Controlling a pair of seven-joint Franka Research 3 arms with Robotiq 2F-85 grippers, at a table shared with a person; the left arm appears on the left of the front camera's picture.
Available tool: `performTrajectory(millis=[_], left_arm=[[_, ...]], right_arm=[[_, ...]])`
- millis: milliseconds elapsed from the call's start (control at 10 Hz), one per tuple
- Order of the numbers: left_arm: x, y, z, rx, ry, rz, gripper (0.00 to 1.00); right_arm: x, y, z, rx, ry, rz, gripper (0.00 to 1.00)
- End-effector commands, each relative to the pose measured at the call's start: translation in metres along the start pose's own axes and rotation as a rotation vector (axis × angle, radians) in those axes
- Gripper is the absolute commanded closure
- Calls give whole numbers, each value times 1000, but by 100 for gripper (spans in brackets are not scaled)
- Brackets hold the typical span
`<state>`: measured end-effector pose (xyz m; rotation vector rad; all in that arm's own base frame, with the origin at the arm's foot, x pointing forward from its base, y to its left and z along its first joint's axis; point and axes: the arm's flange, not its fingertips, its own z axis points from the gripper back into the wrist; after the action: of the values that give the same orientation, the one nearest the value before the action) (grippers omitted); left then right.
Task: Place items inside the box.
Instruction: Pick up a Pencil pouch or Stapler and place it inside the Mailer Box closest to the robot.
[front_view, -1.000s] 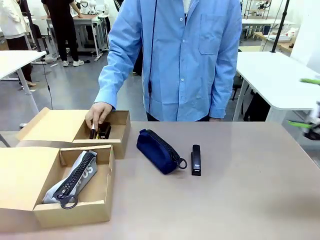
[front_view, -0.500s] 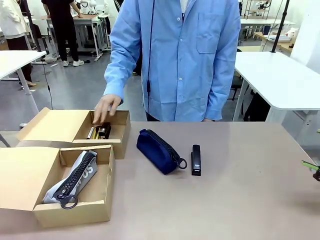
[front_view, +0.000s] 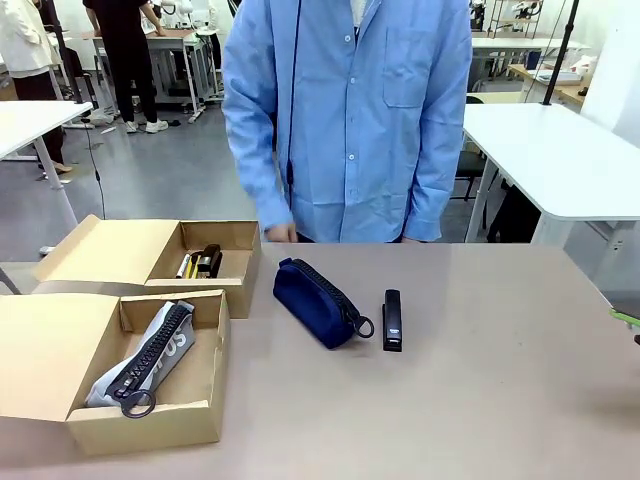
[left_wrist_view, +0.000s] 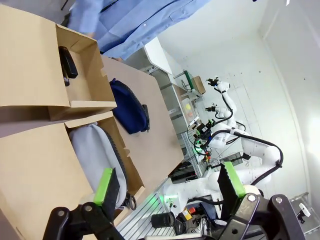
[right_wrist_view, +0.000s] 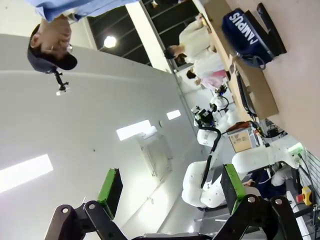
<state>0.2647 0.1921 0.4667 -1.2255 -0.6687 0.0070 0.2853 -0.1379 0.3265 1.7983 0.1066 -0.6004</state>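
A navy zip pouch (front_view: 318, 302) lies mid-table, lettered "CAMPUS" in the right wrist view (right_wrist_view: 247, 30). Just right of it lies a black stapler (front_view: 392, 320). The near open box (front_view: 205, 425) holds a grey pouch (front_view: 150, 355) with a black zipper. In the far open box (front_view: 240, 290) lie a black and yellow item (front_view: 208, 262) and a slim pen-like thing (front_view: 183, 265). My left gripper (left_wrist_view: 169, 182) hangs open above the boxes, holding nothing. My right gripper (right_wrist_view: 171, 187) is open and holds nothing too; one green fingertip (front_view: 627, 318) pokes in at the table's right edge.
A person in a blue shirt (front_view: 350, 120) stands at the far side, one hand (front_view: 278, 233) at the table edge. Both box lids (front_view: 50, 350) lie folded out to the left. Bare tabletop (front_view: 500, 400) spreads to the right of the stapler.
The person's hand has left the far box and drawn back toward the body. My right gripper has sunk and slid almost out of the front view's right edge.
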Motion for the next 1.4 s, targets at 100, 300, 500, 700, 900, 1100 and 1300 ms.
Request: performTrajectory(millis=[100, 300, 500, 700, 900, 1100, 1300], left_arm=[[0, -2, -1, -21, -15, -19, 0], [0, -2, -1, -21, -15, -19, 0], [0, -2, -1, -21, -15, -19, 0], [0, -2, -1, -21, -15, -19, 0], [0, -2, -1, -21, -15, -19, 0], [0, -2, -1, -21, -15, -19, 0], [0, -2, -1, -21, -15, -19, 0]], right_arm=[[-5, 3, 0, -7, 8, -25, 0], [-5, 3, 0, -7, 8, -25, 0], [-5, 3, 0, -7, 8, -25, 0], [-5, 3, 0, -7, 8, -25, 0], [-6, 0, -12, -50, -41, 25, 0], [-8, 12, -94, -265, -94, 99, 0], [-22, 10, -177, -578, -211, 224, 0]])
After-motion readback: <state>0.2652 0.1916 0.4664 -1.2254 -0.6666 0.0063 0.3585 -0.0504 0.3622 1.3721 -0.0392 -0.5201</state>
